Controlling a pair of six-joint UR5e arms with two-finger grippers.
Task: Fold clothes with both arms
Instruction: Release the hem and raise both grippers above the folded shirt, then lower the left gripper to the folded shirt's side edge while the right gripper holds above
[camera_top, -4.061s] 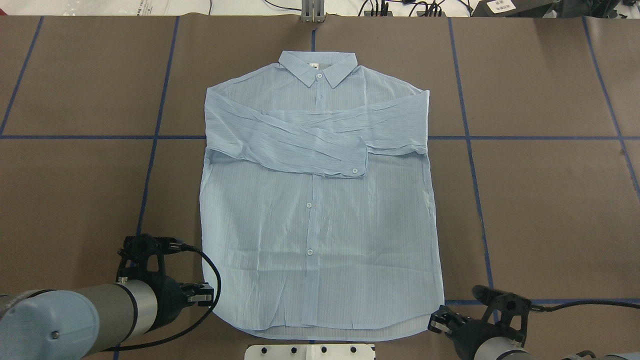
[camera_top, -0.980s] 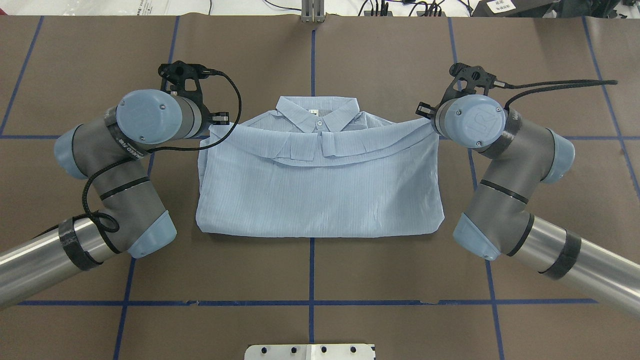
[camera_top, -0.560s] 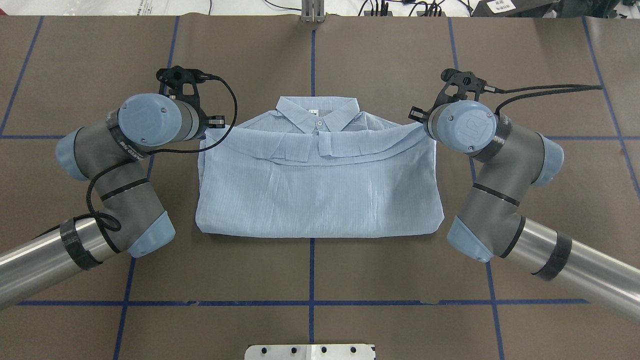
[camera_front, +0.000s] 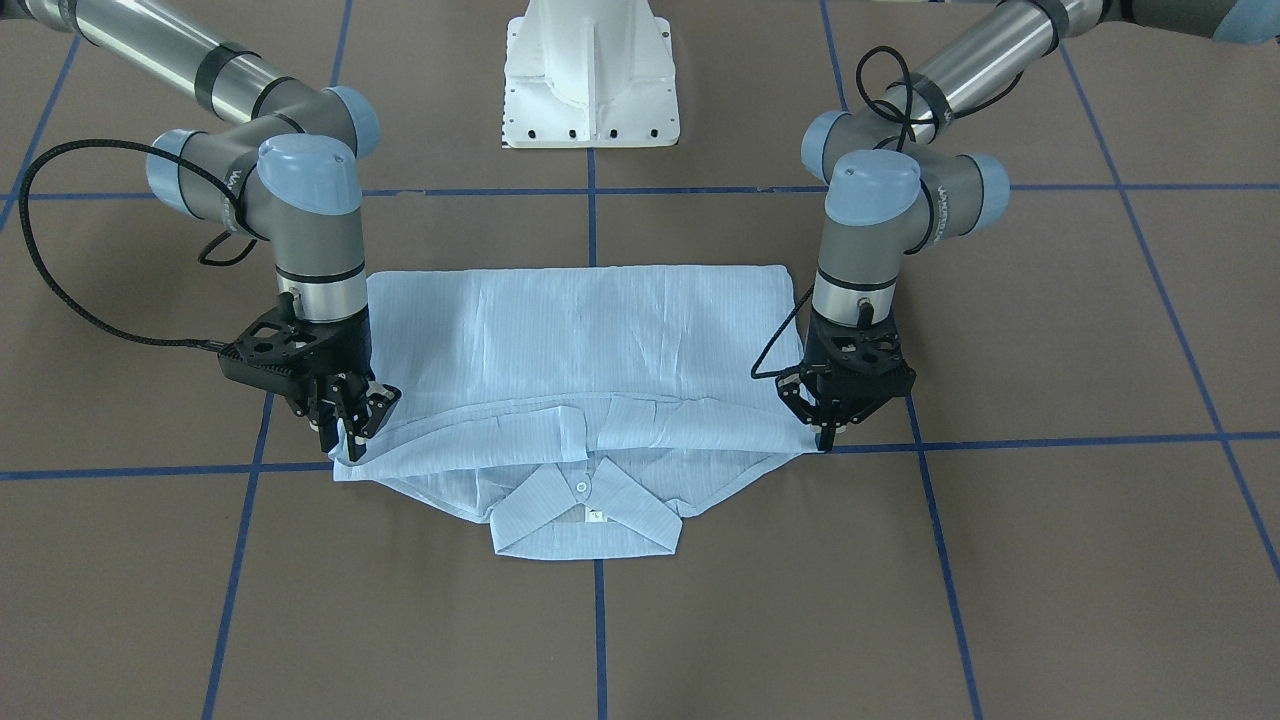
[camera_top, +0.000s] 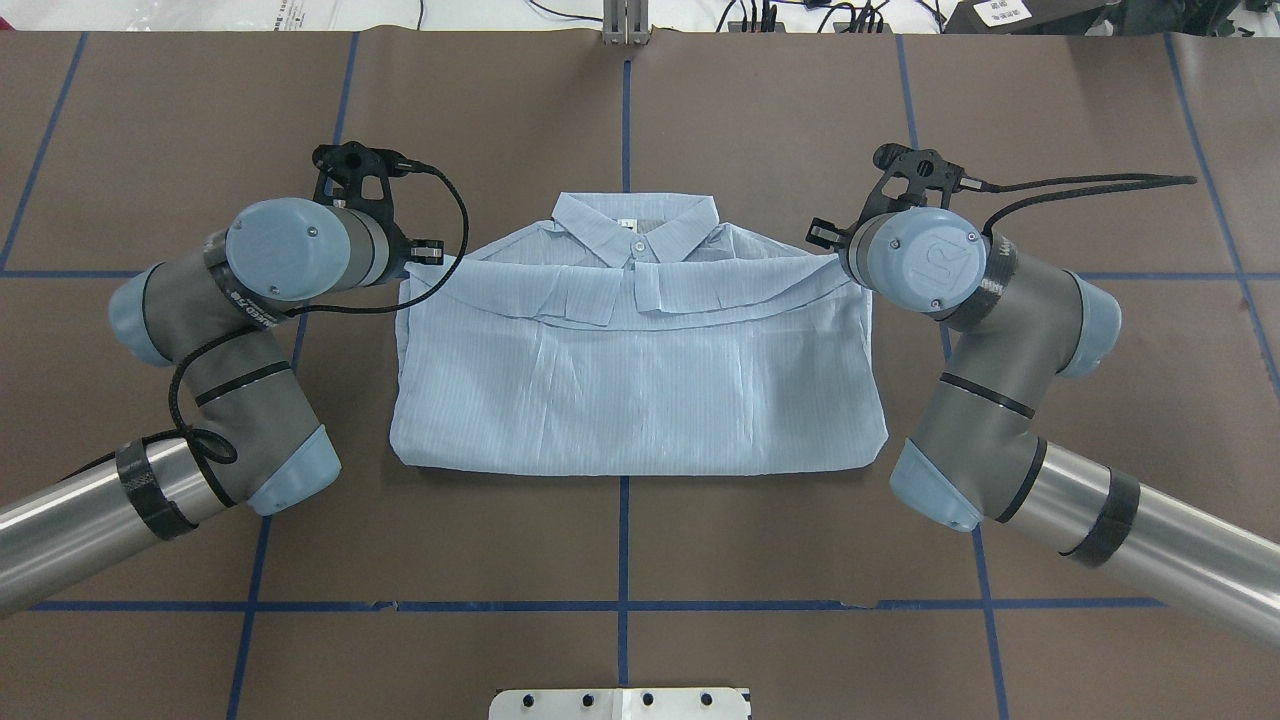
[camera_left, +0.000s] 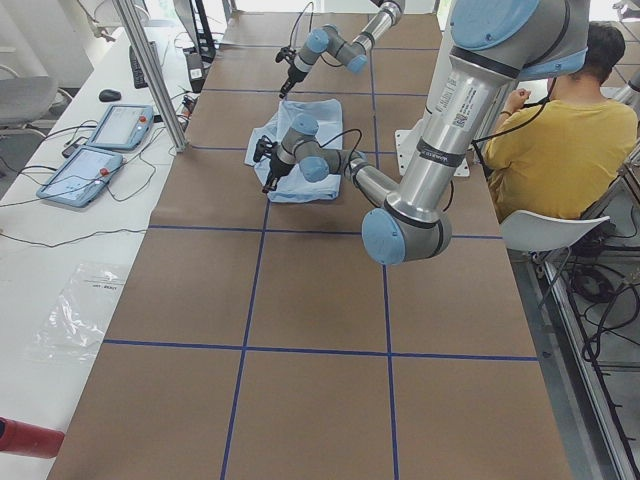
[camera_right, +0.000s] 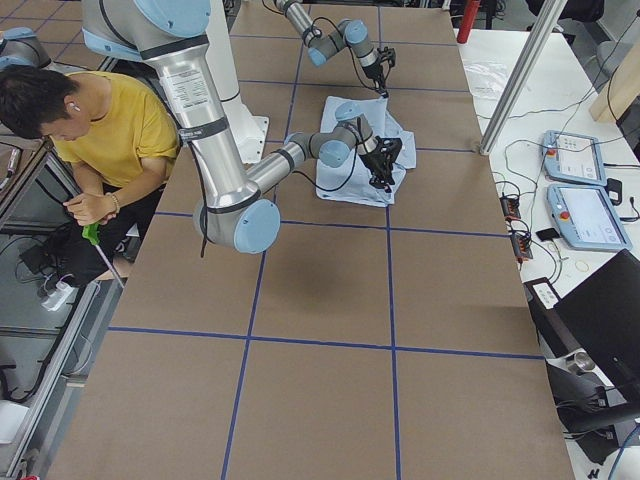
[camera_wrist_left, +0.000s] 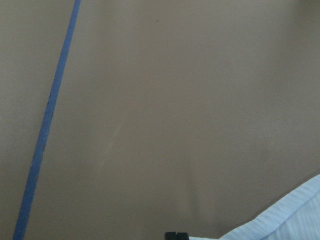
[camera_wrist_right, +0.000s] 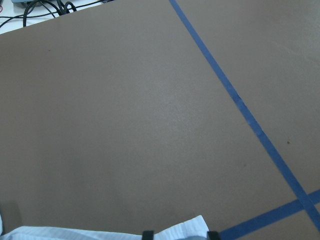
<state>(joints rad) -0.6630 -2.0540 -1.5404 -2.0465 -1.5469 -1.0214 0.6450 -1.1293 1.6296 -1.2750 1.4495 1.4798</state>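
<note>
Overhead exterior: both arms reach in over the brown table (camera_top: 800, 560). The left arm (camera_top: 250, 400) and the right arm (camera_top: 990, 400) are bent so that each wrist points down at one side of the shirt (camera_top: 640, 400).

The shirt lies between the two grippers, folded in half. Its fold edge is on the robot's side of them, straight and flat on the table, and the doubled body runs from there up to them. The hem (camera_top: 740, 285) of the top layer spans from one gripper to the other and sags towards the robot in the middle.

Left gripper (camera_front: 828, 437), front view: the fingers are closed to one point, and that point meets the hem corner, which looks nipped. Its wrist view shows one black fingertip (camera_wrist_left: 176, 235) at the bottom edge, with pale cloth just beside it.

Right gripper (camera_front: 348, 440), front view: the fingers stand a little apart over the other hem corner. Its wrist view shows two tips (camera_wrist_right: 148, 234) with a gap, and the corner lies in that gap. Whether they press it I cannot tell.

Beyond the grippers is the collar (camera_top: 635, 228) — buttoned, flat, partly covered by the hem. It sits midway between them, in line with the centre tape line (camera_top: 626, 120).
</note>
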